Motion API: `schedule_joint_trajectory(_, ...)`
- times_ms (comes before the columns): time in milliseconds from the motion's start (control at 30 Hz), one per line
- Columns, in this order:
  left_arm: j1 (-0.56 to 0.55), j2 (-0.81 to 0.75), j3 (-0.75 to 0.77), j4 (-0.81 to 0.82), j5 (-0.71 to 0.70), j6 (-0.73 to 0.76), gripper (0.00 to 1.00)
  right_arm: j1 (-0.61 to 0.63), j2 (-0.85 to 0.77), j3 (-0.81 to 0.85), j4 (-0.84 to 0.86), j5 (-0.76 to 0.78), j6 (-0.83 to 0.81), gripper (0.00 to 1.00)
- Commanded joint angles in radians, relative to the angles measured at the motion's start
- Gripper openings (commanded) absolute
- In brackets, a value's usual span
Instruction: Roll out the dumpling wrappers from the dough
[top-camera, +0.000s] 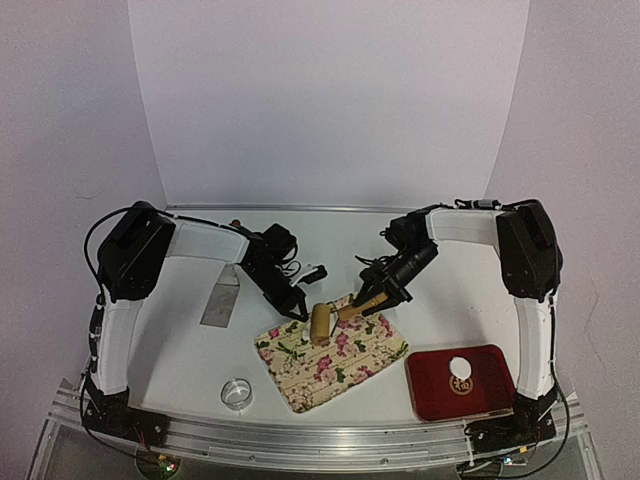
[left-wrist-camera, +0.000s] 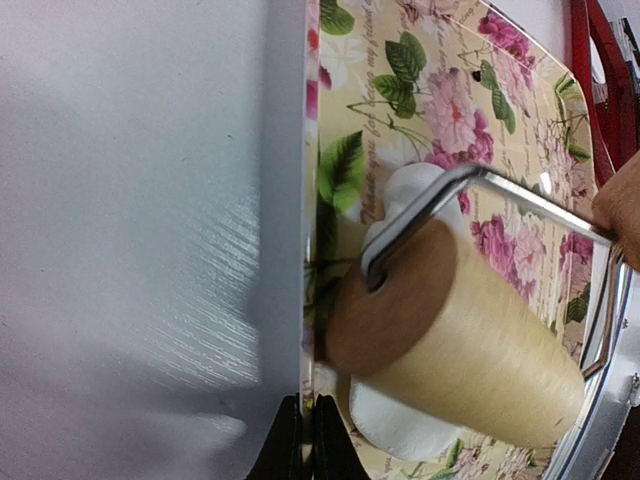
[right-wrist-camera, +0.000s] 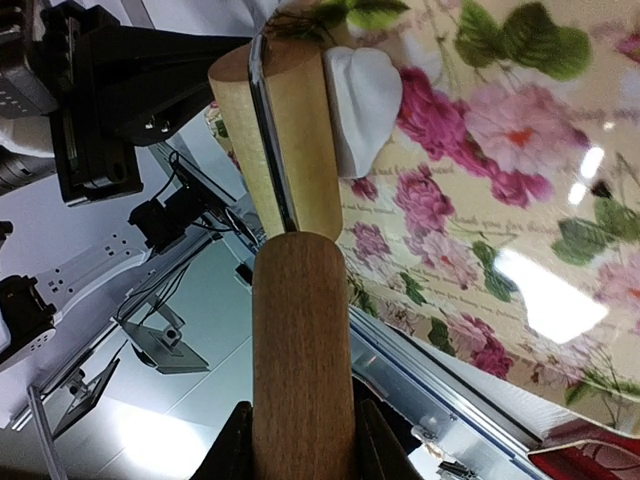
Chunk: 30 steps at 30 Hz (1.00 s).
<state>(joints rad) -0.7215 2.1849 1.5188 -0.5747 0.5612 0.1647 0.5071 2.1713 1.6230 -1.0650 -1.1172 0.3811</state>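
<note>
A wooden roller lies across a lump of white dough on the floral board. My right gripper is shut on the roller's wooden handle. At the board's left edge my left gripper is shut, and the thin rim of the board runs in between its fingertips. One round white dumpling wrapper lies on the red tray. The dough pokes out on both sides of the roller barrel.
A small metal ring cutter stands near the front edge, left of the board. A flat metal scraper lies under the left arm. The red tray sits at the front right, close to the right arm's base.
</note>
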Motion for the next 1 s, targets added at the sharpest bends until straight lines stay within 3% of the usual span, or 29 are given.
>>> schedule_joint_trajectory(0, -0.022, 0.033, 0.009, -0.004, -0.027, 0.01, 0.0, 0.045, 0.068, -0.023, -0.078, 0.238, 0.065, 0.0)
schedule_joint_trajectory(233, -0.021, 0.031, -0.004, 0.012, -0.036, -0.013, 0.0, -0.051, -0.036, -0.094, -0.131, 0.447, 0.025, 0.0)
schedule_joint_trajectory(533, -0.021, 0.035, -0.003, 0.022, -0.036, -0.034, 0.0, 0.044, 0.066, -0.064, -0.112, 0.425, 0.03, 0.0)
schedule_joint_trajectory(800, -0.021, 0.035, 0.001, 0.026, -0.05, -0.049, 0.0, -0.093, -0.035, -0.116, -0.167, 0.531, -0.019, 0.0)
schedule_joint_trajectory(967, -0.021, 0.037, 0.003, 0.026, -0.051, -0.057, 0.0, -0.026, 0.018, -0.13, -0.119, 0.461, 0.0, 0.0)
